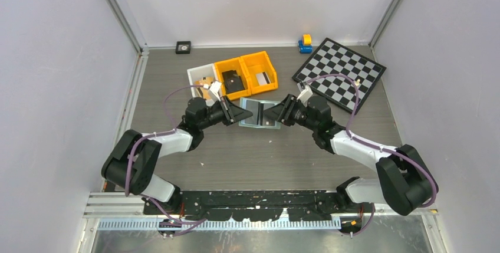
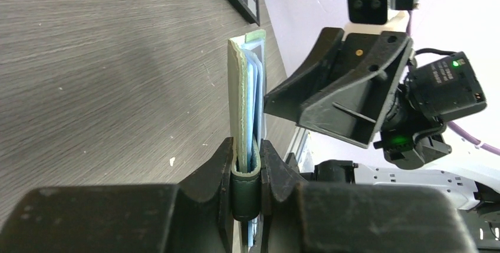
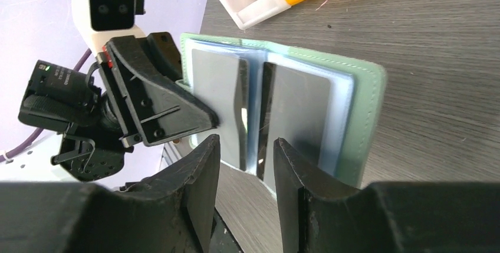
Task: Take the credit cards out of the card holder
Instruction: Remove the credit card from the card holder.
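Over the table (image 1: 265,158), left jaws clamp one card holder (image 1: 260,114) showing two grey cards (image 3: 215,85); right jaws narrowly parted.

White-and-black arms (image 1: 171,141), purple cables (image 1: 171,97), black right tool (image 3: 246,158); green light (image 2: 454,63), perhaps LED.

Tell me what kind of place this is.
Probably a lab robot test cell: plain white walls on metal framing enclose a grey table, two arms are bolted at its near edge, with orange bins and a checkerboard as props.

Checkerboard (image 1: 339,71) lies right of two orange bins (image 1: 259,57).
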